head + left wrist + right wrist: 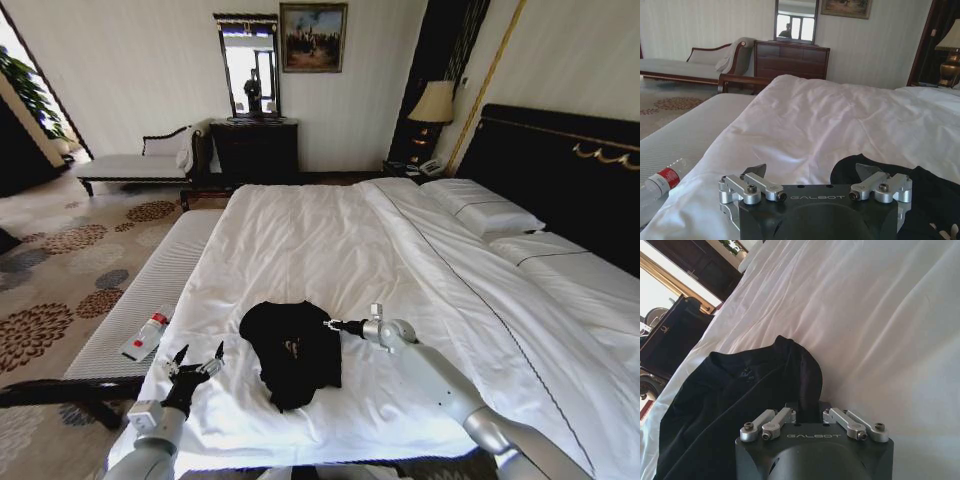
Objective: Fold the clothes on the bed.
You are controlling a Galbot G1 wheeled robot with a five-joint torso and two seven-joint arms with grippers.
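Observation:
The clothes, a black T-shirt [288,350], lie crumpled near the foot of the white bed [330,235]. My right gripper [331,325] is at the shirt's right edge, closing on a raised fold of the black fabric. In the right wrist view that gripper [809,412] has its fingers on either side of the shirt [740,395] where it peaks up from the bed sheet [880,315]. My left gripper [196,364] hovers open over the sheet, a little to the left of the shirt. Seen from the left wrist, the left gripper [812,172] holds nothing, and the shirt [925,192] lies beside one finger.
A striped white bench [150,285] runs along the bed's left side, with a plastic bottle [146,335] [660,182] lying on it. Pillows [485,212] and a dark headboard [560,170] are at the right. A chaise [130,160] and a dresser [255,150] stand by the far wall.

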